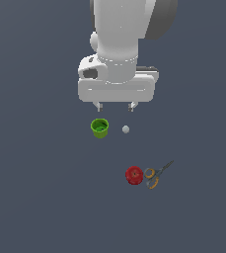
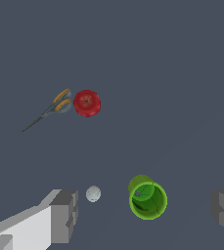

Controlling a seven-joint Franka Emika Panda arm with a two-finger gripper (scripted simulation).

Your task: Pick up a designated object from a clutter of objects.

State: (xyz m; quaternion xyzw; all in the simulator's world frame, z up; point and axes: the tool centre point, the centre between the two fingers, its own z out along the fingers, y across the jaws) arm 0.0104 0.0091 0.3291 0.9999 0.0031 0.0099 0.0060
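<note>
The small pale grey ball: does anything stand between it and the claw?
Nothing visible covers the small, smooth pale grey ball. The open claw hangs above it. The small green cup stands close beside the ball, apart from it, and in the wrist view lies between the fingers, so one finger might hit it.

From my exterior view, four things lie on the surface (image 1: 30, 197) in two pairs. The cup (image 1: 99, 128) stands upright, with the ball (image 1: 126, 129) near it on the exterior view's right, apart from it and not touching. Well below that pair in the picture, and further toward the exterior view's right, the apple (image 1: 134, 175) sits with the scissors (image 1: 156, 175) just beside it on the right, the handle rings next to the apple and the blades pointing away from it. My end effector (image 1: 116, 105) hangs above the cup and ball, its two fingers spread, roughly over the gap between them.
</note>
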